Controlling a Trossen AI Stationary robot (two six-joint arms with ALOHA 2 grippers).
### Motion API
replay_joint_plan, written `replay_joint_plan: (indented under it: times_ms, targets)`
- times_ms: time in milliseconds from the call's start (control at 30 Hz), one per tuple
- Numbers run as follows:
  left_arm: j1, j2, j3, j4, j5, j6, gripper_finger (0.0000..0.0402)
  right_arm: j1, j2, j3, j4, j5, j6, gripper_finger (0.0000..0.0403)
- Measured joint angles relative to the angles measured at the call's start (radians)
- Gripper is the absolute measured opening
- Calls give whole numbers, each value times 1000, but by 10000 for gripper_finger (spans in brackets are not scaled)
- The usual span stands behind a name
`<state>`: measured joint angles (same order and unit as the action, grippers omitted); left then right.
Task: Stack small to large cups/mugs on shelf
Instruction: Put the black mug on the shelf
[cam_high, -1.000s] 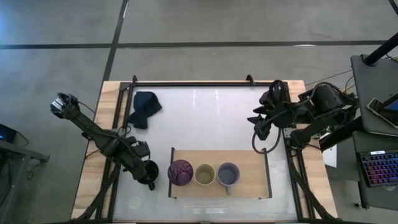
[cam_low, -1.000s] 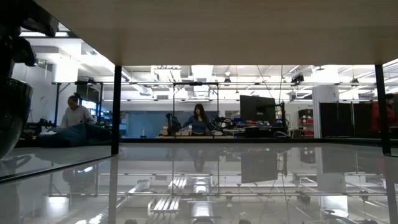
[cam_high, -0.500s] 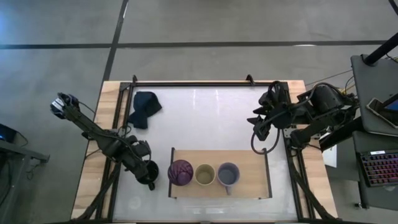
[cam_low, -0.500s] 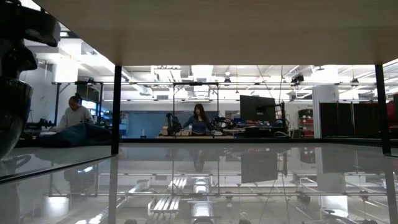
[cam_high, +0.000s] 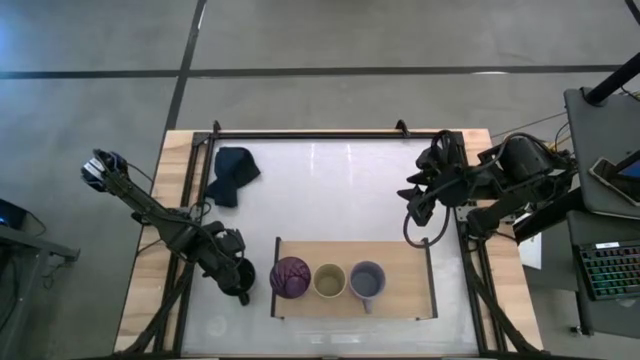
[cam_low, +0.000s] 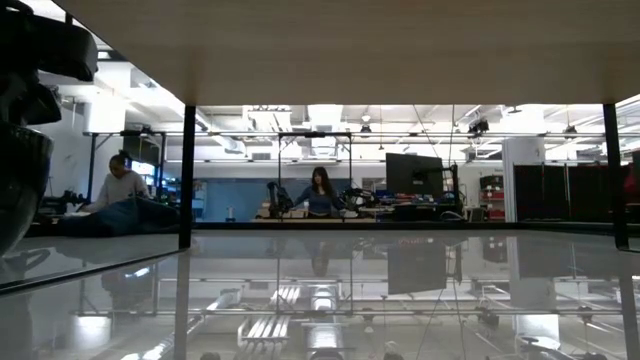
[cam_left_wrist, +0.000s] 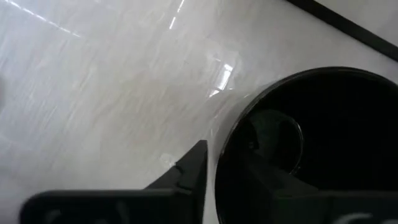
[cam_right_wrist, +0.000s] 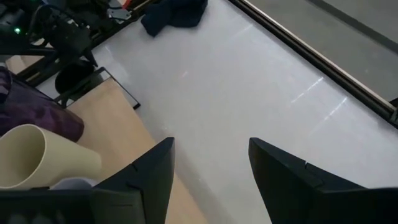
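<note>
Step in hand, by my reading: fetching the last and largest vessel. Three already stand in a row on the shelf (cam_high: 400, 300), lower centre of the high view: purple tumbler (cam_high: 290, 277), yellow cup (cam_high: 329, 281), grey mug (cam_high: 367, 280), left to right. The space right of the grey mug is bare.

Black mug (cam_high: 242, 276) sits on the white table (cam_high: 340, 190) just outside the shelf's left rail, lower left.

Left gripper (cam_high: 238, 281) is down at the black mug, arm stretched diagonally from the upper left. Wrist view shows one finger (cam_left_wrist: 193, 171) outside the rim, one inside: still closing on the wall, apparently.

Next move likely calls for lifting clear over the three cups to the bare end.

Right gripper (cam_high: 412, 205) waits above the shelf's right end, fingers apart.

Blue cloth (cam_high: 232, 172) lies upper left.
</note>
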<state>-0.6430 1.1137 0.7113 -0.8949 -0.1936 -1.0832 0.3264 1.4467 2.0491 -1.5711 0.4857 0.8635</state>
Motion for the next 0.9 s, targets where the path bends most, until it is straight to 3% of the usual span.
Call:
replay_joint_plan:
  times_ms: [200, 600, 767, 900]
  targets:
    - [0, -1, 3, 1, 2, -1, 12, 1, -7, 0, 0, -26, -8, 199]
    - [29, -3, 4, -3, 36, 17, 17, 3, -44, -25, 0, -46, -30, 198]
    - [166, -41, 7, -23, 21, 75, 12, 3, -91, -60, 0, -44, -7, 198]
    - [351, -126, 8, -17, -2, 205, 6, 3, -143, -104, 0, -40, 31, 198]
